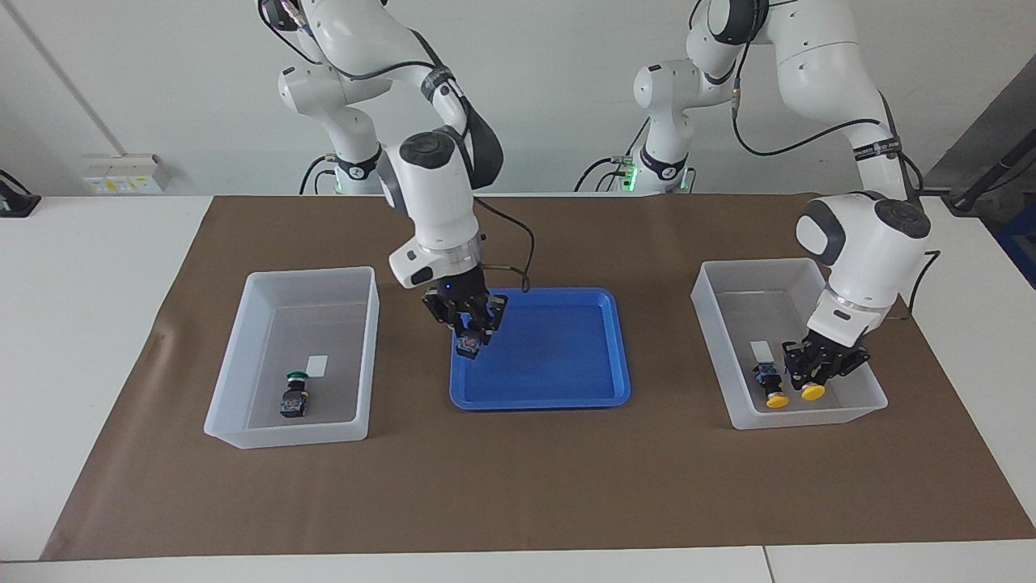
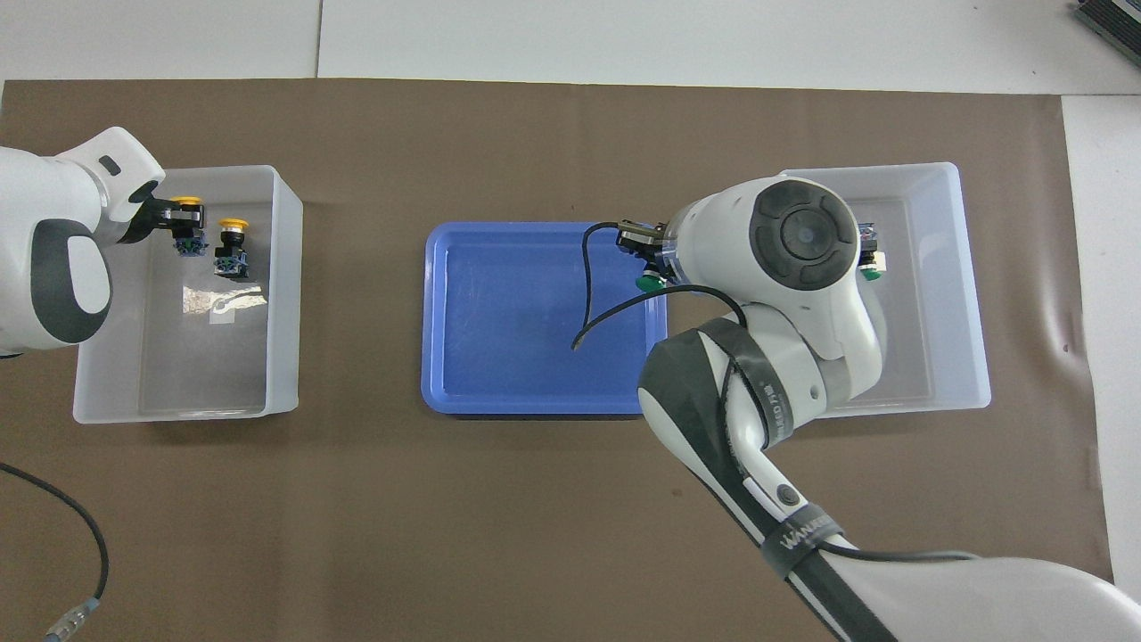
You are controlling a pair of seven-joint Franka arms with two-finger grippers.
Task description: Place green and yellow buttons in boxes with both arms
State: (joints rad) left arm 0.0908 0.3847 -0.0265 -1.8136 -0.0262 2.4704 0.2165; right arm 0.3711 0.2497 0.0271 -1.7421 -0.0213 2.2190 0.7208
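My right gripper (image 1: 473,322) is shut on a green button (image 1: 468,345) well above the blue tray (image 1: 566,364), at the tray's side toward the right arm's end; its green cap shows in the overhead view (image 2: 648,283). A second green button (image 1: 295,393) lies in the box (image 1: 243,324) at the right arm's end. My left gripper (image 1: 821,371) is down inside the other box (image 1: 712,324) and is shut on a yellow button (image 1: 813,392). A second yellow button (image 1: 773,390) lies right beside it.
A brown mat (image 1: 518,486) covers the table under both boxes and the tray. Each box holds a small white label (image 1: 317,365). A black cable (image 2: 94,553) on the left arm hangs in the air above the mat.
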